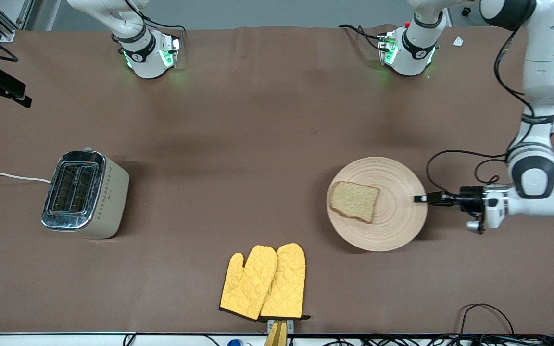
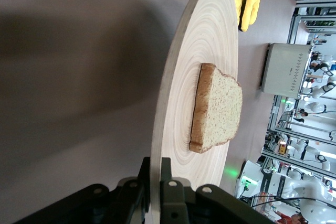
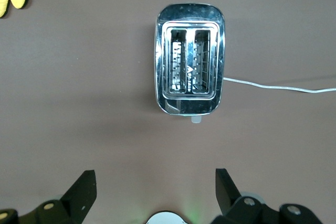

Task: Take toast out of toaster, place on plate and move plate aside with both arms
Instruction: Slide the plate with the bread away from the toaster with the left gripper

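The round light-wood plate (image 1: pixel 397 216) is held up above the table, toward the left arm's end. The brown toast (image 1: pixel 354 201) rests on it, on the side toward the toaster. My left gripper (image 1: pixel 420 198) is shut on the plate's rim at the edge facing the left arm's end. In the left wrist view the rim of the plate (image 2: pixel 178 108) runs between the two fingers of the left gripper (image 2: pixel 160 182), with the toast (image 2: pixel 218 107) lying farther along. My right gripper (image 3: pixel 155 179) hangs open and empty high over the toaster (image 3: pixel 189 74); it is at the left edge of the front view.
The steel two-slot toaster (image 1: pixel 84 193) stands toward the right arm's end, its white cord (image 1: pixel 7 176) trailing off the table edge. Two yellow quilted oven mitts (image 1: pixel 265 281) lie near the front camera's edge of the brown table (image 1: pixel 238 144).
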